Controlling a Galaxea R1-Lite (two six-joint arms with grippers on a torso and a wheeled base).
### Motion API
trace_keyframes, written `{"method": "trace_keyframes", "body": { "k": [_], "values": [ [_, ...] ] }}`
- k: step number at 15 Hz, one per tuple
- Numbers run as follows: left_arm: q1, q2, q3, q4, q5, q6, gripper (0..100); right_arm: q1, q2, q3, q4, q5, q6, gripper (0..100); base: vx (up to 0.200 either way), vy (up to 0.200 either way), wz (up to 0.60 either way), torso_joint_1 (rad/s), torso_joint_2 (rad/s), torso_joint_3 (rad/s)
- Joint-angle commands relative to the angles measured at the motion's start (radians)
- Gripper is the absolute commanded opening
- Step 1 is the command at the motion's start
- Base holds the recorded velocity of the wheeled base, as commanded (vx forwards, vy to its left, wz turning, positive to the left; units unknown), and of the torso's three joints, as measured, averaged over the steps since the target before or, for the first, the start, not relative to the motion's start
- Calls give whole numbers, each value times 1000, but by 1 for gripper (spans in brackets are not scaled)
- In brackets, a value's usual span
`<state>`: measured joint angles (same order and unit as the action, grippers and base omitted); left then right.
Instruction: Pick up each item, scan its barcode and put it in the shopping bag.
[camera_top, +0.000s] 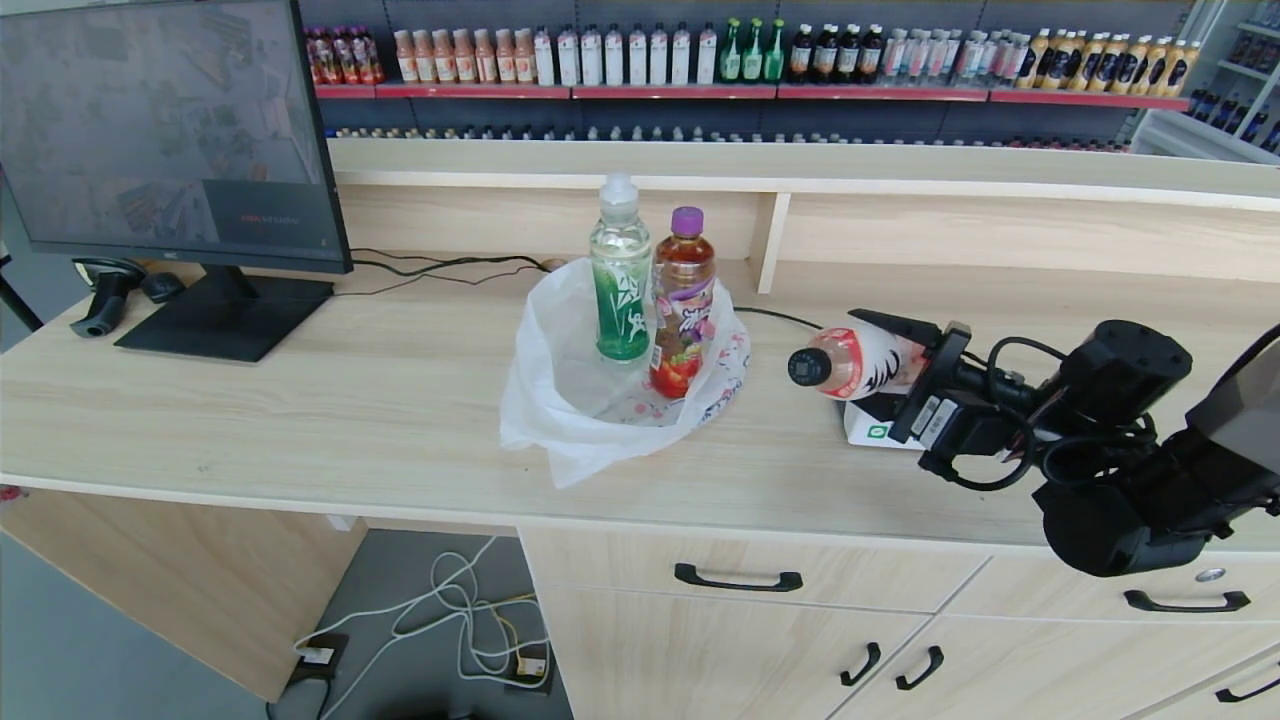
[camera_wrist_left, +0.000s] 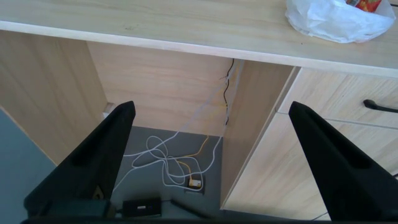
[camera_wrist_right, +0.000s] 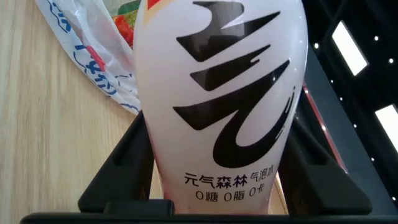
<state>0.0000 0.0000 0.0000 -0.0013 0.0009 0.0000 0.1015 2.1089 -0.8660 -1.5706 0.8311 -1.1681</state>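
My right gripper (camera_top: 905, 365) is shut on a white-labelled bottle (camera_top: 855, 362), held on its side just above the counter to the right of the shopping bag, cap pointing at the bag. From the right wrist the bottle (camera_wrist_right: 224, 99) sits between the two black fingers (camera_wrist_right: 121, 168). The white plastic shopping bag (camera_top: 560, 400) lies open mid-counter with a green-labelled clear bottle (camera_top: 621, 270) and a purple-capped tea bottle (camera_top: 683, 300) standing upright in it. My left gripper (camera_wrist_left: 211, 162) hangs open below the counter's front edge, with floor cables beneath it.
A monitor (camera_top: 165, 130) stands at the counter's back left, with a black handheld scanner (camera_top: 100, 300) beside its base. A small white box (camera_top: 875, 428) lies under the held bottle. A raised ledge and divider (camera_top: 770, 240) run behind the bag. Drawers (camera_top: 740, 578) front the counter.
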Motion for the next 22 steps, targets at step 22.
{"method": "trace_keyframes", "body": {
  "k": [22],
  "values": [
    [0, 0, 0, 0, 1, 0, 100, -23, -138, -145, 0, 2, 498, 0, 0, 0, 0, 0, 0, 0]
  ]
}}
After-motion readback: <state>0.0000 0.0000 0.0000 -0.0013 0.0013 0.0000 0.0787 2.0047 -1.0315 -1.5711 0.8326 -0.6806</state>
